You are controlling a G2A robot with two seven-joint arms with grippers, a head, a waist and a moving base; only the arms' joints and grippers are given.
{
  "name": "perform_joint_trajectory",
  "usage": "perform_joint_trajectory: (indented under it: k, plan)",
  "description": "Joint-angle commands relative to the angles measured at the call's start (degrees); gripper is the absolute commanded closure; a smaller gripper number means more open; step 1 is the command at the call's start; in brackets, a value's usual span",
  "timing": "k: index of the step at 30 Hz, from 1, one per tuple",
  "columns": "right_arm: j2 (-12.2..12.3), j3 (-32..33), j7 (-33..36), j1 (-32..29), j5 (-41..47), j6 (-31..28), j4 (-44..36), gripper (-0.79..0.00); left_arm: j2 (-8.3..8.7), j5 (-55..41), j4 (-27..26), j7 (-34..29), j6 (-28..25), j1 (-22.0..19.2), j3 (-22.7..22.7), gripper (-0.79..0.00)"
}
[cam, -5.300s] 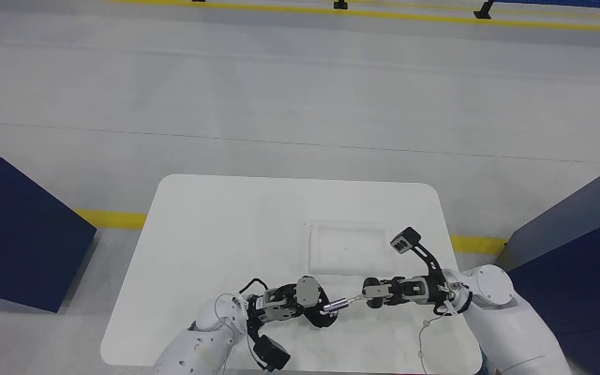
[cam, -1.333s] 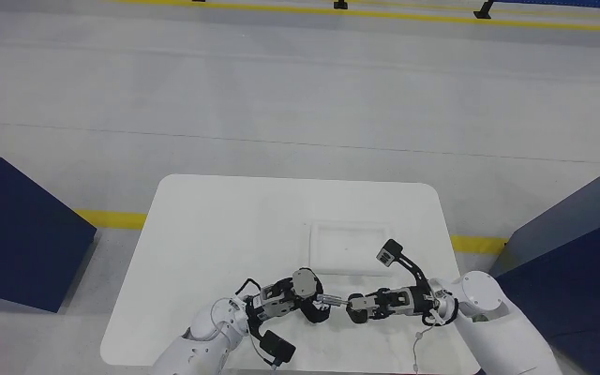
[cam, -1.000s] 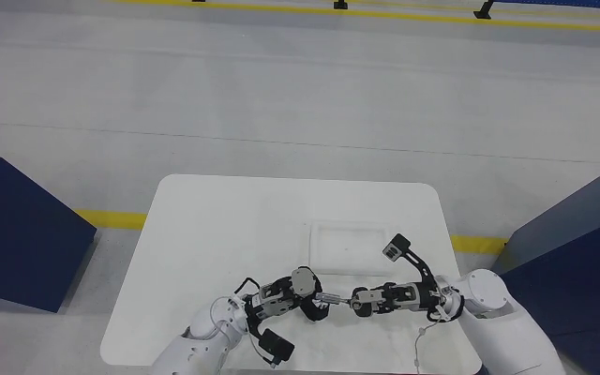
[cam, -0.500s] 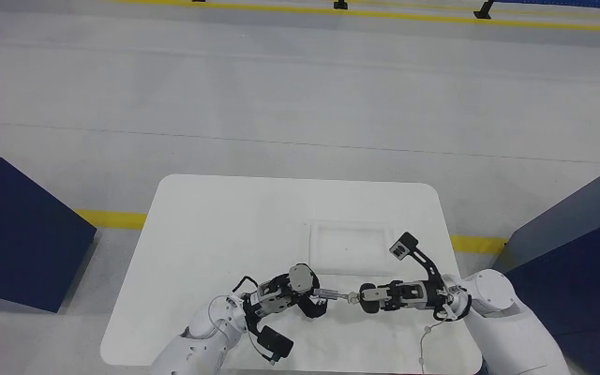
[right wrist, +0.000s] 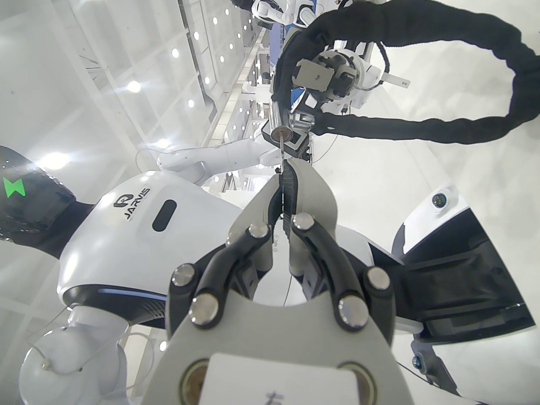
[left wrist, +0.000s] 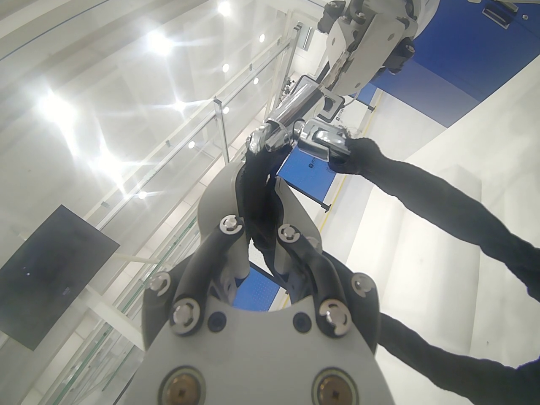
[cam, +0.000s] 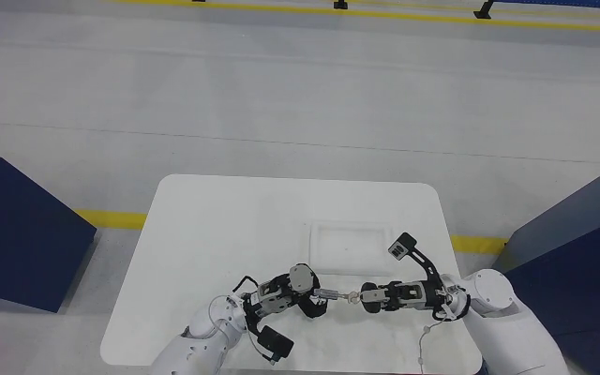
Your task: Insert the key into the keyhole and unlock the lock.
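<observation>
The right jaws are pinched shut on the flat metal key [right wrist: 280, 153]. Its thin blade reaches edge-on to the round, polished face of the lock [right wrist: 282, 133]. The left jaws, faced with black padding, clamp the black fabric sleeve right beside the chrome, cylindrical lock body above the near edge of the smooth white desk [cam: 216, 244]. Insertion looks begun, though its depth is unclear. The unlocking turn seemingly remains.

White arms [cam: 492, 292], black sleeved cables [right wrist: 422, 126], silver screws [right wrist: 353, 317] on the grey right pincer [right wrist: 282, 170].
</observation>
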Motion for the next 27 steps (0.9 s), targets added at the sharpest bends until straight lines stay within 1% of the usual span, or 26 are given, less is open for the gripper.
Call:
perform_joint_trajectory:
  k: [1,22,27]
  plan:
    - [0.0,-0.1,-0.1,0.0,-0.1,0.1,0.0,0.0,0.01,0.1,0.0,0.0,0.1,0.0,0.0,0.0]
    - [-0.2,-1.2,-0.2,-1.0,-1.9,1.2,-2.3,0.0,0.18,3.3,-0.5,-2.2,0.9,0.3,0.0,0.0]
    - [-0.3,-1.6,-1.2,-1.1,-2.1,2.9,-2.1,0.0,0.22,4.3,-0.8,-3.3,2.2,0.4,-0.2,0.0]
